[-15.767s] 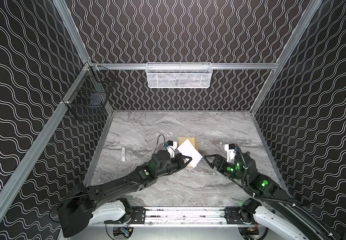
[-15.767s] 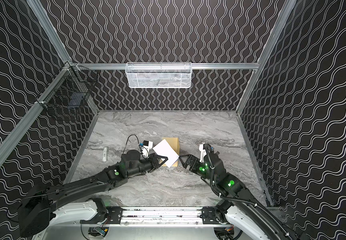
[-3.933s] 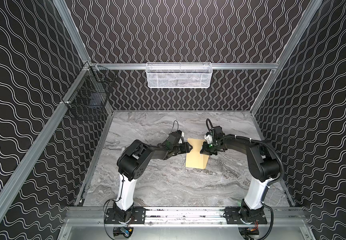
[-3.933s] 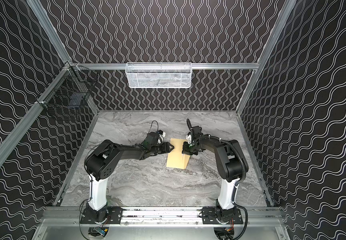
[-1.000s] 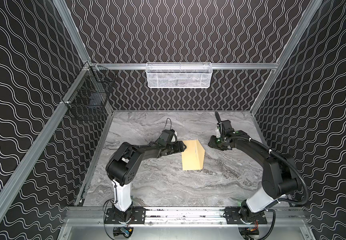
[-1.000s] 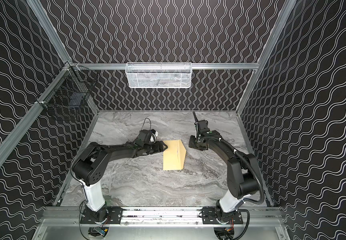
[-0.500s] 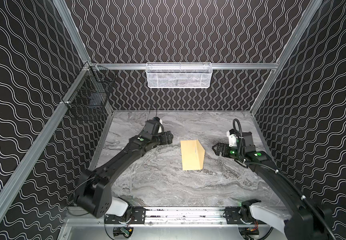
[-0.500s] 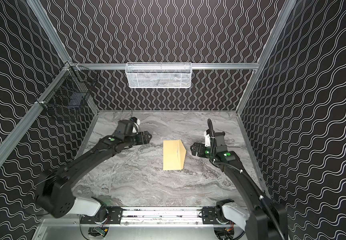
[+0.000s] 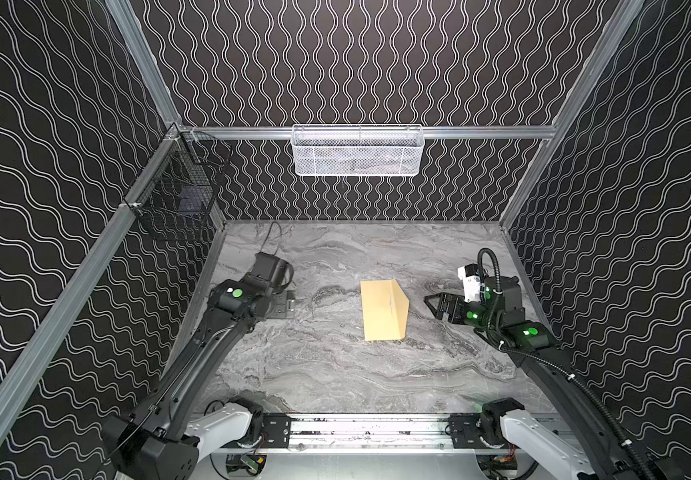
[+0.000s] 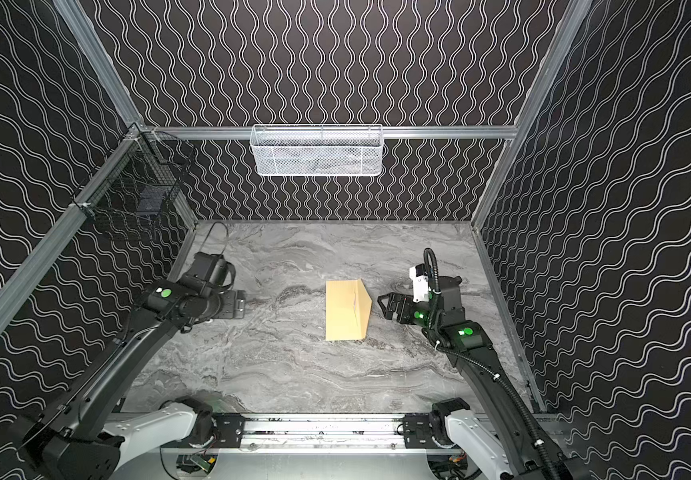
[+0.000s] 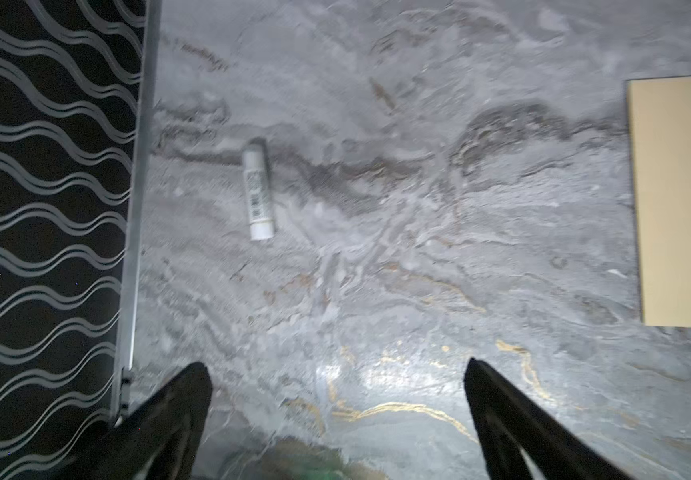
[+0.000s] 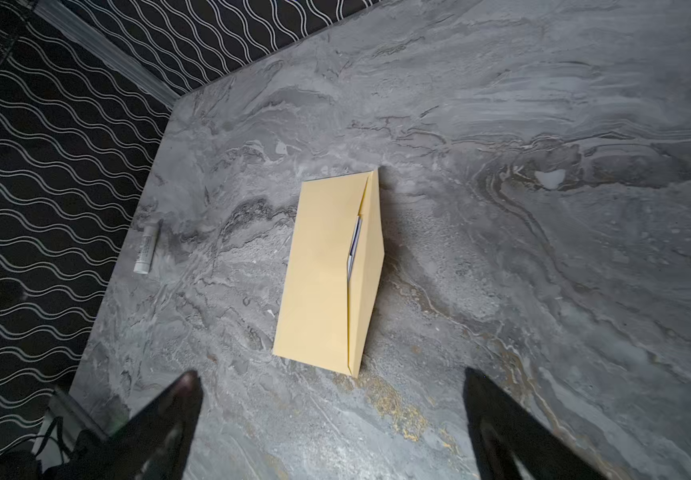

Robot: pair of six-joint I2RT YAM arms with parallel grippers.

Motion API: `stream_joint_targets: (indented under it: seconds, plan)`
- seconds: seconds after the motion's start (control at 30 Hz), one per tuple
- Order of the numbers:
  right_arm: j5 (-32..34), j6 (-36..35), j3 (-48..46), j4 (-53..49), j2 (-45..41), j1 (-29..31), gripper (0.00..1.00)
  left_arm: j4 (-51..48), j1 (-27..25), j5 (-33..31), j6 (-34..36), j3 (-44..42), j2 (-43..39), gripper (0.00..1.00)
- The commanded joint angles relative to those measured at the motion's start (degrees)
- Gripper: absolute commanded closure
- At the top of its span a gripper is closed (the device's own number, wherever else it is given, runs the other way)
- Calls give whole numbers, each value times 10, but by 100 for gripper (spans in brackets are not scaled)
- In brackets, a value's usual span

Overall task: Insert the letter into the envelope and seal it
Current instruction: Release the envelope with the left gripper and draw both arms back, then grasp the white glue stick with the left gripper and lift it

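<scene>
We have just let go. Our left gripper (image 11: 335,368) and right gripper (image 12: 330,375) have pulled away and stand wide open, holding nothing. The long tan paper envelope (image 9: 383,309) lies on the grey marble bench (image 9: 335,365), flap half up. The white, blue-edged paper letter (image 12: 354,245) peeks from inside. Sealing is still left; a small white tube (image 11: 257,195) lies near our left gripper.

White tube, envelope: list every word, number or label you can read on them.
White tube: dark printed label, barcode-like, too blurred to read.
Envelope: no text visible on the tan face.
Letter: only a sliver shows in the envelope's opening; nothing readable.
</scene>
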Motion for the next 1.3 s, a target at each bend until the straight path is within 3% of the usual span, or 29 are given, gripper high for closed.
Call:
stream_joint_targets:
  seconds: [0.0,0.1,0.17,0.37,0.57,0.93,1.27]
  plan:
    - [-45,13,-8,29,0,0,1,4,84,54,27,-4,15,1]
    - [-65,24,-13,38,1,0,1,58,179,85,65,-8,74,2]
    - [-80,36,-21,53,1,0,1,77,225,96,86,6,142,7]
    - [-126,67,-41,94,15,1,1,155,267,124,88,30,252,23]
    - [-144,74,-34,96,27,2,2,194,280,155,110,42,339,45]
    - [-148,85,-30,103,34,8,1,219,284,141,129,61,434,55]
    - [-138,82,-25,92,39,11,1,228,285,139,127,47,459,69]
